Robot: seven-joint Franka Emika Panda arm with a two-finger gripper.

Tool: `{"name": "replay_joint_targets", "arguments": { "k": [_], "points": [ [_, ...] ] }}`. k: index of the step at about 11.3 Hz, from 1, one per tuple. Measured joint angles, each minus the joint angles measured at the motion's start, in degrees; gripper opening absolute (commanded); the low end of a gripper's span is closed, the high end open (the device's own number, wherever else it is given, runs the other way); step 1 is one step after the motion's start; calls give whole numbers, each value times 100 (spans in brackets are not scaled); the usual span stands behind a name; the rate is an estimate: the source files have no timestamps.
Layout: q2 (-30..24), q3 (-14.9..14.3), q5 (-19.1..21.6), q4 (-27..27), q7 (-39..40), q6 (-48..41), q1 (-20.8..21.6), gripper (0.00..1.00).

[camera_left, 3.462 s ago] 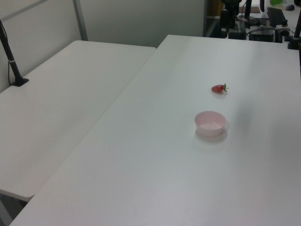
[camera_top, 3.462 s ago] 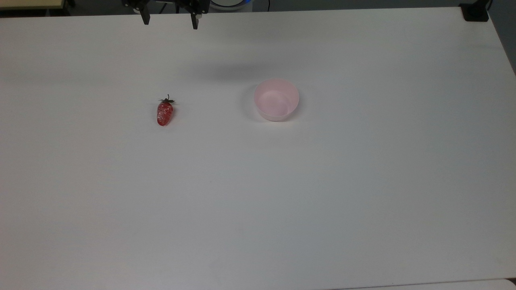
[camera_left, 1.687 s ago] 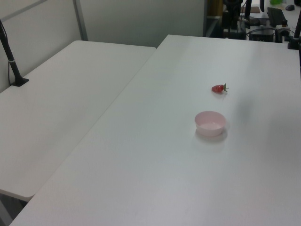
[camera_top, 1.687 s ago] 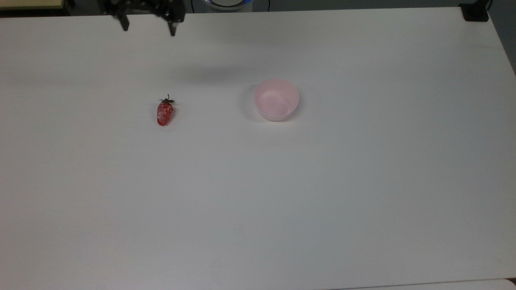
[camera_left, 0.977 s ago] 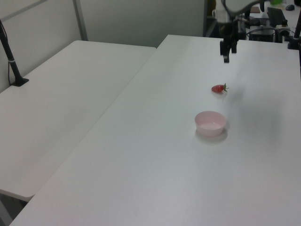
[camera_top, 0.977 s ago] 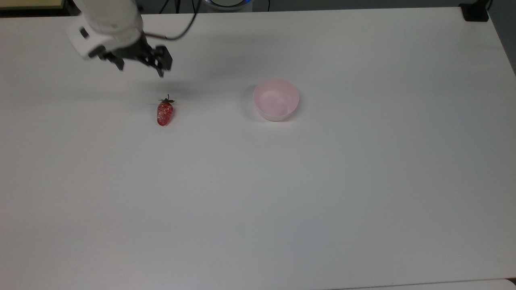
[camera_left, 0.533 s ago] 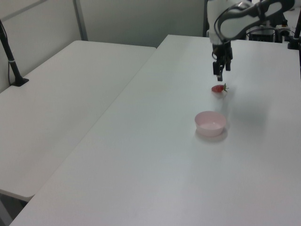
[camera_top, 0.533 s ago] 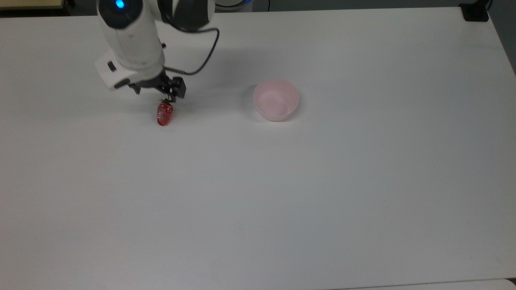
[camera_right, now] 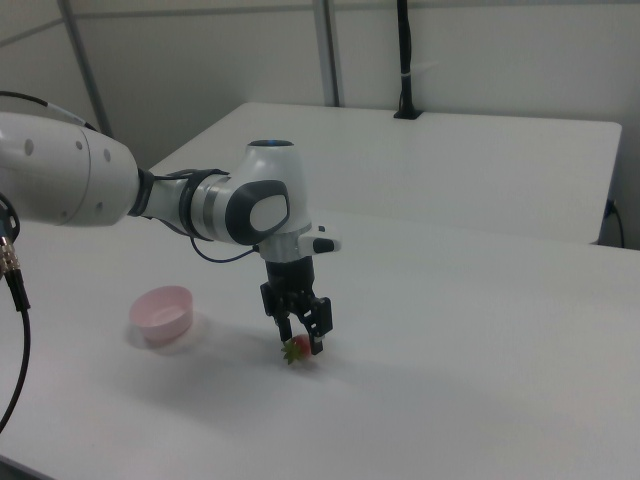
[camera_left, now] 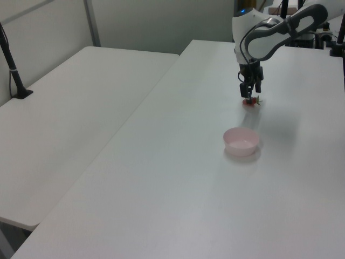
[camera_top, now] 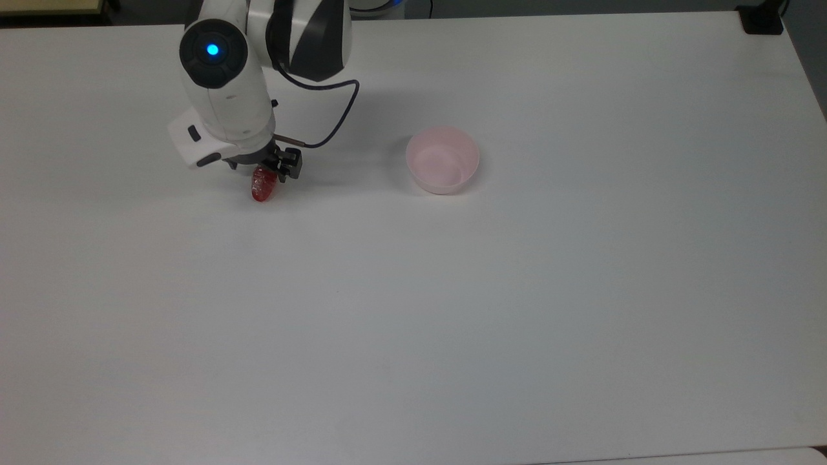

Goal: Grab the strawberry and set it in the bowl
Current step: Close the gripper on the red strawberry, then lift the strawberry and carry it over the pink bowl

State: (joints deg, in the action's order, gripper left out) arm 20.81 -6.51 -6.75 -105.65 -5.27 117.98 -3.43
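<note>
Broad white rectangular bench (camera_top: pixel 517 323); second white bench (camera_left: pixel 70 108) adjoining, black upright post (camera_left: pixel 12 65) standing on it.

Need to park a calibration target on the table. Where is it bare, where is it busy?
Bare: the table on the top view's right of the bowl, and the wide stretch below it. Bowl itself empty. Busy: around the strawberry, where the gripper sits.

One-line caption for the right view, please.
Robot hand lowered, fingers open, over small glossy red strawberry on white table; pale pink plastic bowl apart.
</note>
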Motion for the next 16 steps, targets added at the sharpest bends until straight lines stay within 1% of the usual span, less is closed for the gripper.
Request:
{"name": "replay_joint_targets", "arguments": {
  "k": [3, 5, 6, 7, 12, 14, 16],
  "points": [
    [66, 2, -9, 1, -73, 138, 33, 54],
    [122, 2, -9, 0, -178, 334, 41, 44],
    [135, 2, -9, 0, -196, 351, 45, 40],
    [136, 2, -9, 1, -208, 353, 45, 39],
    [73, -4, -10, 70, -213, 354, 33, 38],
    [-214, -4, -9, 203, -214, 276, 41, 39],
    [-699, 34, 15, 366, -215, -282, 217, 39]
  ]
}}
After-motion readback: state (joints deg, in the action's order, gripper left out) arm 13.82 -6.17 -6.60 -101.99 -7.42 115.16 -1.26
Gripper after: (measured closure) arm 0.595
